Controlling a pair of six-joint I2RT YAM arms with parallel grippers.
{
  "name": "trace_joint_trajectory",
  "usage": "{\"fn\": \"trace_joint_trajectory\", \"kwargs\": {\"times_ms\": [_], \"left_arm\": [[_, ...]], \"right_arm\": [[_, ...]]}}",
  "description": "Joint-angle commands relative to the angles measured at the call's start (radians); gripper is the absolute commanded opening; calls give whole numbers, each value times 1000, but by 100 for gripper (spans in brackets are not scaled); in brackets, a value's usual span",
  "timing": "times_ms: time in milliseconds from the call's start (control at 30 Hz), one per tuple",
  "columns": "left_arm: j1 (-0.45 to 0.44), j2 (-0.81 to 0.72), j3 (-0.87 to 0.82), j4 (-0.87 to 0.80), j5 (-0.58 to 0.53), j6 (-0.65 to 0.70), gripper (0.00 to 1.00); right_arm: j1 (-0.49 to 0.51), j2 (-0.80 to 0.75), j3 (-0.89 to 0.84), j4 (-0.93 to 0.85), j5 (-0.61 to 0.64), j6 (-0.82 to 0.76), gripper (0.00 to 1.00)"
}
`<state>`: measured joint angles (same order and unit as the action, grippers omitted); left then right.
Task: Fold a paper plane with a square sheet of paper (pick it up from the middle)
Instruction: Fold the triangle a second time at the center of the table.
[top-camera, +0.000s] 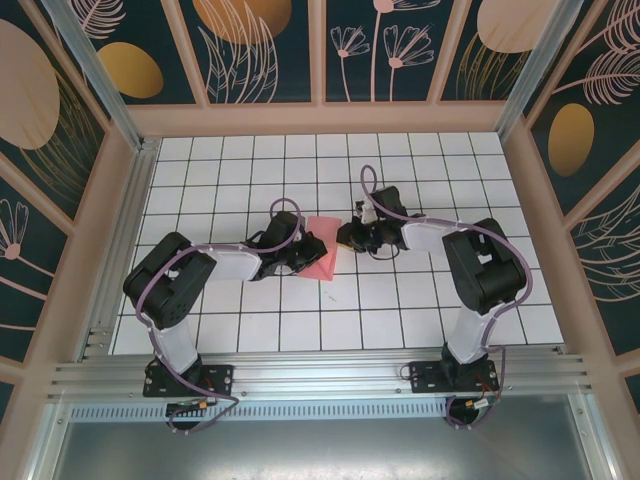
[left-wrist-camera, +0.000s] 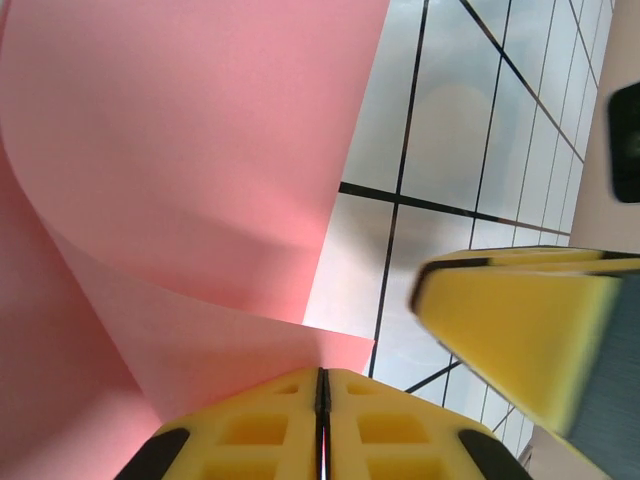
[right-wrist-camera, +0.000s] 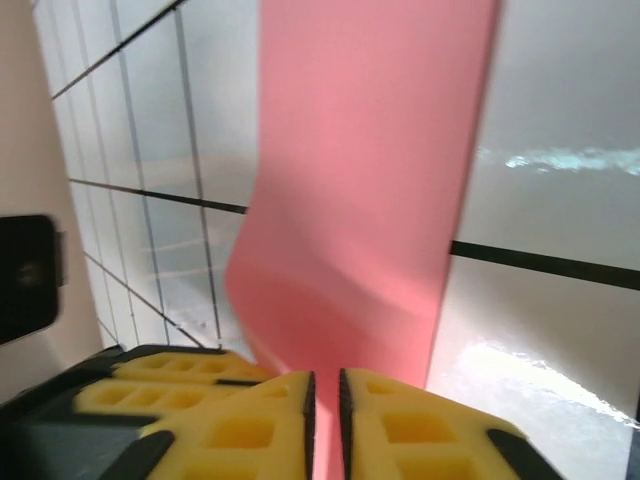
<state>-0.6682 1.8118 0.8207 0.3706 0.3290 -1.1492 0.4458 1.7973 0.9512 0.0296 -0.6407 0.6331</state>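
Left gripper (left-wrist-camera: 322, 378) is clamped shut on the curled square sheet of paper (left-wrist-camera: 180, 150) near the table's (top-camera: 300, 330) middle. Right gripper (right-wrist-camera: 325, 380) straddles the opposite edge, narrowly parted, grip unclear.

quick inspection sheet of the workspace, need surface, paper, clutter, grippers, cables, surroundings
surface: white tiled table with black grid lines
job's things: square sheet of paper, salmon pink, curved and held by the left gripper; not yet a plane shape
clutter: nothing seen
grippers: left gripper shut on an edge of the sheet; right gripper slightly parted, with paper visible through the thin gap
cables: purple cables loop along both arms, away from the paper
surroundings: pink-framed walls with dark floral panels; aluminium rail at the near edge
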Motion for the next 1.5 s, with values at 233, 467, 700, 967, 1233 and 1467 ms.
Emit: {"fn": "trace_joint_trajectory", "kwargs": {"times_ms": [233, 467, 700, 967, 1233, 1467], "left_arm": [[-4, 16, -4, 25, -9, 2, 6], [-4, 12, -3, 16, -10, 9, 0], [-3, 3, -5, 10, -13, 13, 0], [-4, -3, -8, 10, -12, 14, 0], [-4, -23, -11, -2, -20, 14, 0], [-3, -78, -13, -59, -55, 38, 7]], "right_arm": [[25, 21, 9, -3, -50, -52, 29], [36, 54, 26, -47, -17, -72, 29], [42, 74, 32, -31, -49, -72, 30], [45, 86, 26, 15, -91, -59, 23], [44, 81, 22, 33, -78, -48, 6], [44, 73, 39, -41, 28, -113, 0]]}}
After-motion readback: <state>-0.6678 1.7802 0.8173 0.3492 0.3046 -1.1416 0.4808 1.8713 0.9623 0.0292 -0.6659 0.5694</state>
